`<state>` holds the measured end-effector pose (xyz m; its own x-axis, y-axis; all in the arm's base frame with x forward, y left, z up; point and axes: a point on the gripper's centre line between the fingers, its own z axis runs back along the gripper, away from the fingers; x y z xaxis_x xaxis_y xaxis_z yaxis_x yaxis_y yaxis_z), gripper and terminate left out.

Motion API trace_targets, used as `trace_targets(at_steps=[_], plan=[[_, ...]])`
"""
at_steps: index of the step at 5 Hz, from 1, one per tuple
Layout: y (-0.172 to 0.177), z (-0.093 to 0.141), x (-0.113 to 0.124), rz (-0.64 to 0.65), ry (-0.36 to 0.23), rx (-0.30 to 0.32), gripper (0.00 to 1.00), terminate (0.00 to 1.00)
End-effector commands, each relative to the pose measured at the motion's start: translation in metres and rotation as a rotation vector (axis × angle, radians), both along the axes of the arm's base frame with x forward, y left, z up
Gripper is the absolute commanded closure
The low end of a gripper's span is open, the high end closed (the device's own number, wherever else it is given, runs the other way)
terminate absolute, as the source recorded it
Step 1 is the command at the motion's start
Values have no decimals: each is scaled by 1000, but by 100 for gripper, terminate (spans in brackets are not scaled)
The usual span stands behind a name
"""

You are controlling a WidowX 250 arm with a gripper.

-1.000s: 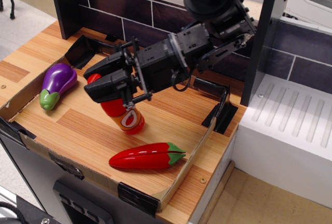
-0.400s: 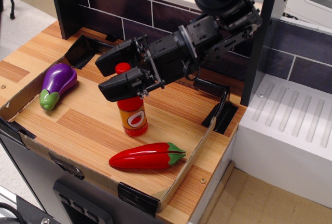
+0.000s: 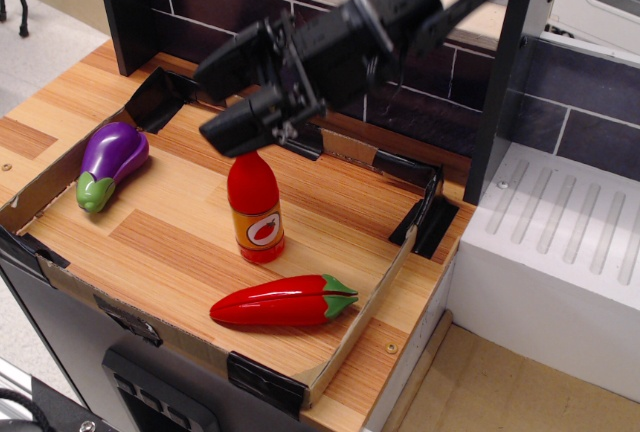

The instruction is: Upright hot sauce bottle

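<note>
The hot sauce bottle point(image 3: 256, 208) is glossy red with a yellow-orange label and a red emblem. It stands upright on the wooden tray floor point(image 3: 160, 242), near the middle. My gripper point(image 3: 232, 92) is black and hovers above the bottle's cap, a little to the left. Its two fingers are apart and hold nothing. There is no visible gap between the fingers and the bottle top.
A red chili pepper with a green stem point(image 3: 284, 300) lies in front of the bottle. A purple eggplant point(image 3: 109, 162) lies at the tray's left. Low cardboard walls point(image 3: 365, 297) edge the tray. A dark tiled wall point(image 3: 230, 22) stands behind, and a white drainer point(image 3: 560, 242) at the right.
The bottle went from tilted in my gripper to standing upright. My gripper let go of it and rose up and back.
</note>
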<state>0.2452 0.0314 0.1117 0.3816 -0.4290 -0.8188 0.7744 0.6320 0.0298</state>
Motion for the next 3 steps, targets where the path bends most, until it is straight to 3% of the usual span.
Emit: trace_targets(at_steps=[1, 2, 3], plan=[[3, 43, 15, -141, -242, -284, 0, 0], [3, 43, 15, -141, -242, -284, 0, 0], [3, 43, 15, -141, -242, -284, 0, 100]])
